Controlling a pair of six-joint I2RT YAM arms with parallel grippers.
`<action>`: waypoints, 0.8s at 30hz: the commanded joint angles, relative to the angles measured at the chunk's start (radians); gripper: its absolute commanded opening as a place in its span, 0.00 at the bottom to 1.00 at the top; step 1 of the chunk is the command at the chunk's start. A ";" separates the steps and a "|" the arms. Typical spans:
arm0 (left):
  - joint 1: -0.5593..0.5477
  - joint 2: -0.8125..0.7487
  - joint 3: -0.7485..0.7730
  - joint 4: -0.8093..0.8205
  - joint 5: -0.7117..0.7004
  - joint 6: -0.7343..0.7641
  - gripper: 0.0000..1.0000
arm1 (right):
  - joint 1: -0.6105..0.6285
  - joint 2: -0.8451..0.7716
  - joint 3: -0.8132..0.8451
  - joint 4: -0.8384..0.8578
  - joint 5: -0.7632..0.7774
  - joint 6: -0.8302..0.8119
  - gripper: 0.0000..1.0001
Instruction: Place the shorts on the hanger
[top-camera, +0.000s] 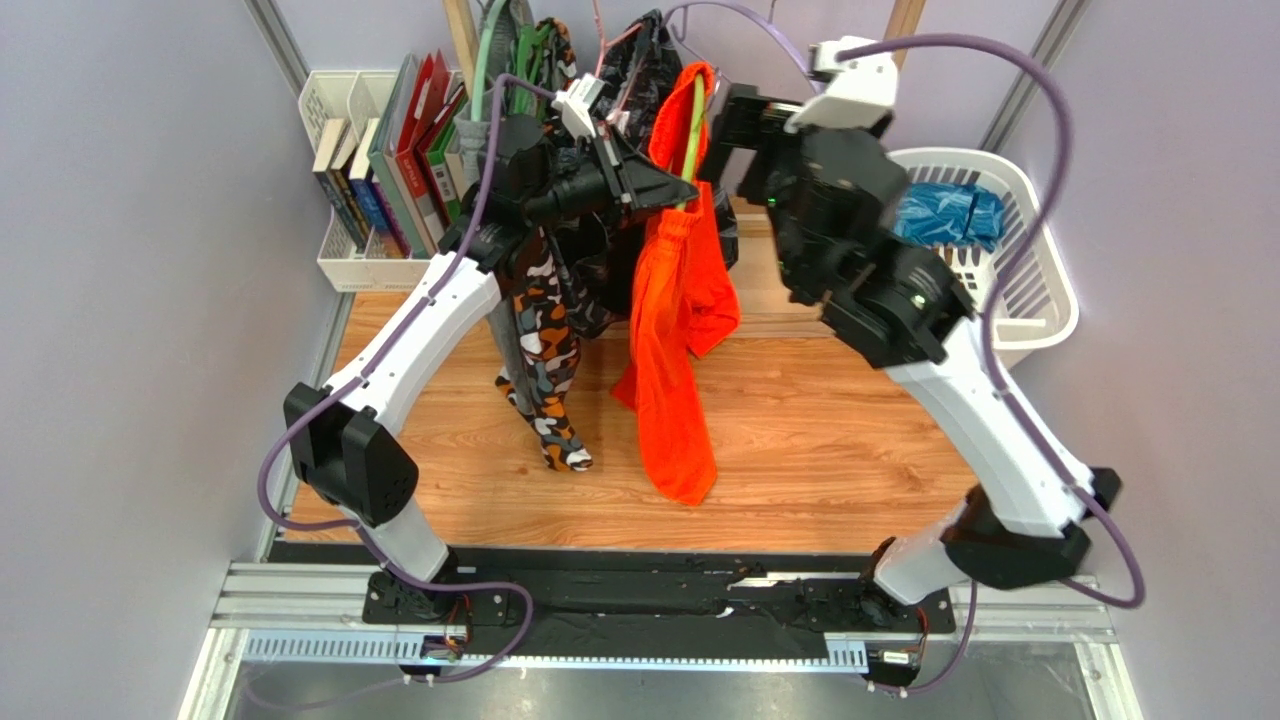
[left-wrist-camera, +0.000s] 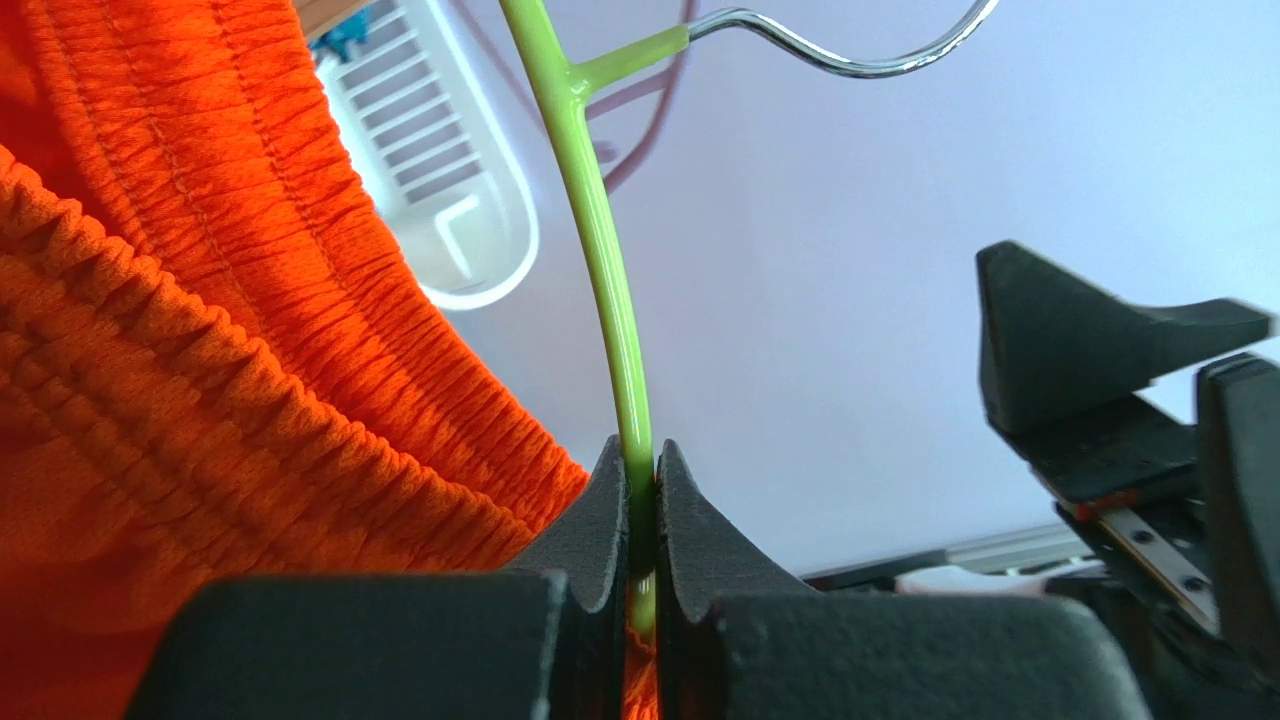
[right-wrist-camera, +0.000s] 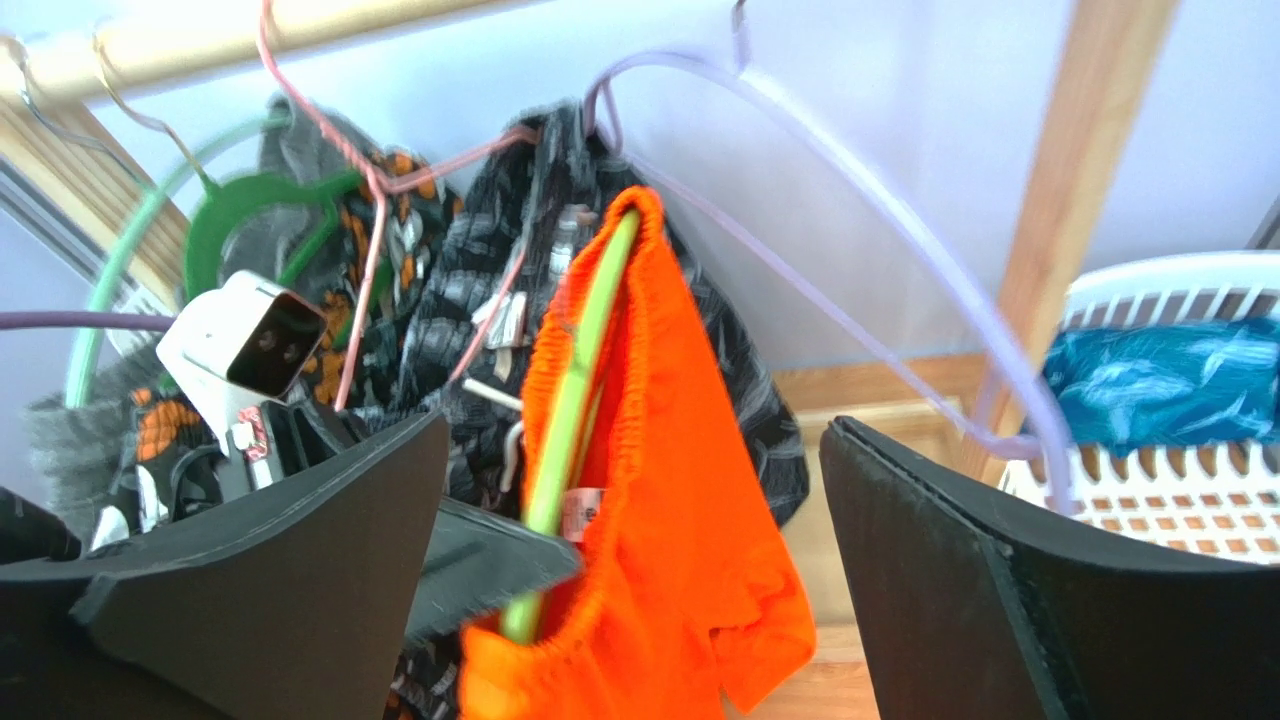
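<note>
The bright orange shorts hang from the lime-green hanger, held in the air over the wooden table; the waistband is threaded over both hanger arms. My left gripper is shut on the hanger's green arm, with the shorts' elastic waistband bunched to its left. My right gripper is open and empty, just right of the hanger's top. In the right wrist view the shorts and the hanger hang between its wide-apart fingers.
A rail at the back holds a lavender hanger, a pink hanger, black patterned shorts and a camo garment. A white laundry basket with blue cloth stands at the right. Books in a white bin stand back left.
</note>
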 joint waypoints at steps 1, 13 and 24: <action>0.011 -0.018 0.103 0.307 0.041 -0.143 0.00 | -0.024 -0.154 -0.099 0.271 -0.026 -0.124 1.00; 0.022 0.002 0.194 0.251 -0.069 -0.181 0.00 | -0.131 -0.199 -0.078 0.335 -0.018 -0.179 1.00; 0.025 0.114 0.427 0.129 -0.190 -0.192 0.00 | -0.148 -0.217 -0.115 0.358 0.018 -0.155 0.98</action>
